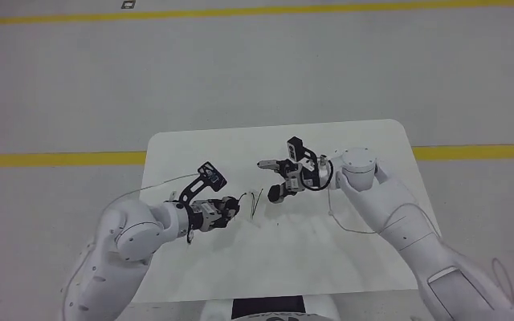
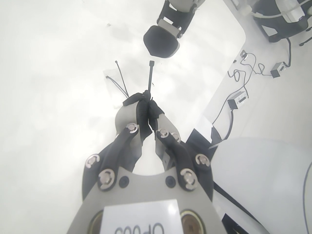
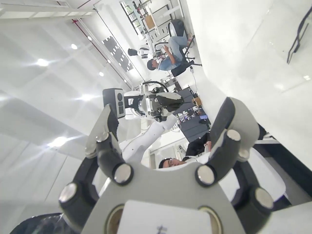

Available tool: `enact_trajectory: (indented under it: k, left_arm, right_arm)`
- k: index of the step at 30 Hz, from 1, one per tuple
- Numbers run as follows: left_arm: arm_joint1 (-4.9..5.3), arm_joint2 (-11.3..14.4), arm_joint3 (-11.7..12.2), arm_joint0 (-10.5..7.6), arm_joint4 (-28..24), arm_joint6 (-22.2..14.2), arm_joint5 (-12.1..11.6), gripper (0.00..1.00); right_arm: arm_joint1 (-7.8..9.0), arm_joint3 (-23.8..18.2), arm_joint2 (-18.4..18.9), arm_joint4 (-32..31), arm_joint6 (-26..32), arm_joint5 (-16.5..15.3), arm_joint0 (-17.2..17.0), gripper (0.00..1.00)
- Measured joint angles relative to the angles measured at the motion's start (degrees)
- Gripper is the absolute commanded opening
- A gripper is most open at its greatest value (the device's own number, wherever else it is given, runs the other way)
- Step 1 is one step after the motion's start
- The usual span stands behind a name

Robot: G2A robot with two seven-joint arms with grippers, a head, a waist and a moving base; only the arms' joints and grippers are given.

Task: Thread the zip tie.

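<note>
My left gripper (image 2: 146, 101) is clamped on a black zip tie (image 2: 150, 76). The strap is pinched between my black-padded fingertips (image 2: 136, 98) and sticks straight out from them, ending in its small square head. In the top view this gripper (image 1: 230, 206) sits above the white table (image 1: 353, 249), a little left of its middle and toward the near side.

The head of the zip tie points at my right gripper (image 1: 271, 178), which is just to the right and slightly farther away. Its fingers are spread wide apart and hold nothing; one finger lies farther off and the other nearer. From my left wrist I see one dark pad (image 2: 160, 42) of that gripper just beyond the head of the tie, close but not touching it. In the right wrist view the right gripper (image 3: 168, 105) shows the same wide gap.

Two thin loose zip ties (image 2: 120, 79) lie crossed on the table, just beside my left fingertips. In the top view these ties (image 1: 255, 199) rest between my two grippers.
</note>
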Motion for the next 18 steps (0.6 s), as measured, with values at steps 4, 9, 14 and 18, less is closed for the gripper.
enact_trajectory:
  k: [4,9,14,18]
  left_arm:
    - [0.26,0.2,0.1,-0.17,-0.1,0.0,0.0,0.00]
    - [0.24,0.2,0.1,-0.16,-0.1,0.0,0.0,0.00]
    - [0.24,0.2,0.1,-0.16,-0.1,0.0,0.0,0.00]
    - [0.24,0.2,0.1,-0.16,-0.1,0.0,0.0,0.00]
  right_arm:
    - [0.00,0.0,0.0,0.0,0.1,0.0,0.0,1.00]
    - [-0.01,-1.6,0.1,-0.5,-2.0,-1.0,-0.9,1.00]
    - [0.21,-4.3,0.4,-1.7,-3.6,-0.7,-1.9,0.98]
    - [0.34,-5.5,0.5,-2.1,-4.1,-0.6,-2.4,0.42]
